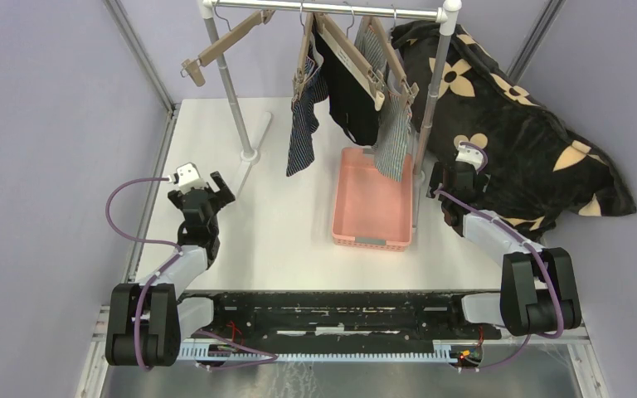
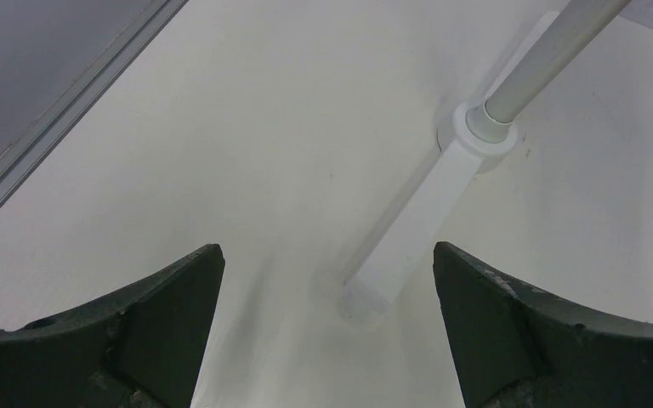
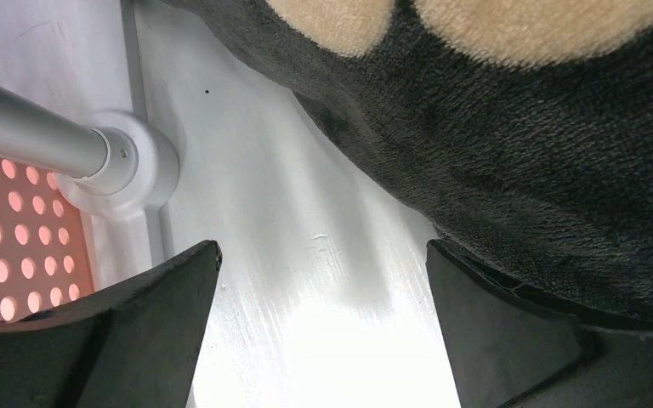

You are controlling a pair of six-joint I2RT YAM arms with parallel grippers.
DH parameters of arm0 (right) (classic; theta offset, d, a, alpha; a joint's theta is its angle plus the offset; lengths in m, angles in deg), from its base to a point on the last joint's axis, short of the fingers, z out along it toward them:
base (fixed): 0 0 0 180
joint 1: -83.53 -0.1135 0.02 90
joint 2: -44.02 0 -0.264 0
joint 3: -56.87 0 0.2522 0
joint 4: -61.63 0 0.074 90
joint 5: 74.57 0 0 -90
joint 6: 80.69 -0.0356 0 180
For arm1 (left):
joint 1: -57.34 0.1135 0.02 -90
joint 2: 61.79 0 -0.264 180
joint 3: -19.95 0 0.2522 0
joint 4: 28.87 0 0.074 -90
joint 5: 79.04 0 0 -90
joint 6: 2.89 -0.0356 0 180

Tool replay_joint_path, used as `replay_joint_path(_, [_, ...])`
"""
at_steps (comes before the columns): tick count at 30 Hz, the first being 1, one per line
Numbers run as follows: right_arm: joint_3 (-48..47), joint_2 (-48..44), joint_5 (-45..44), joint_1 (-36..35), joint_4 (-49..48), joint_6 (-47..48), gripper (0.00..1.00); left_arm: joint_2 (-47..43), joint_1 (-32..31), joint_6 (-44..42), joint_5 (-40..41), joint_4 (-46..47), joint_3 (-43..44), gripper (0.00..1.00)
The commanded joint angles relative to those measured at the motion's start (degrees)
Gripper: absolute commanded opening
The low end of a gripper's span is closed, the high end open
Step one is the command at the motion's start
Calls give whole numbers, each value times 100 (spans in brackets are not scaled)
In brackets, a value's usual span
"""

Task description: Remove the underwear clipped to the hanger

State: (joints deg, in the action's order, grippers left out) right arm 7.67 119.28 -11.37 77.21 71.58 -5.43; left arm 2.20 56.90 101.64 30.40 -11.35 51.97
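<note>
Left gripper [image 2: 327, 249] and right gripper [image 3: 323, 246] stand spread, empty; navy pair [image 1: 305, 124], black pair [image 1: 355, 95], grey-striped pair [image 1: 394, 141] hang clipped at 12 o'clock.

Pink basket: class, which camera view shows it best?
The top external view shows nearly the whole pink basket from above, rim and floor. The right wrist view catches only a strip of its perforated side; the left wrist view shows none of it.

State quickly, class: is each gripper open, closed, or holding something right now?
Left gripper: open, holding nothing, over the white table.
Right gripper: open, holding nothing, beside the black flower-print plush blanket.
</note>
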Motion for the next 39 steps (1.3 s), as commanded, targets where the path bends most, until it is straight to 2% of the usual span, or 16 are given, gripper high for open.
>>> replay_joint_path(1, [-130,-53,53,9,-151,-6,100,-44,-3,191,126,132,124,99])
replay_joint_path(18, [-260,84,-82,9,-7,-52,100,-69,1,209,110,190,103,99])
replay_joint_path(26, [-317,161,35,9,-16,-59,100,-477,1,209,-146,406,-76,99])
replay_joint_path(33, [-46,-82,217,13,-289,-55,100,-911,3,-37,-419,-565,258,99])
replay_joint_path(39, [-48,-175,97,13,-194,-97,100,-929,1,198,-939,-1644,1239,99])
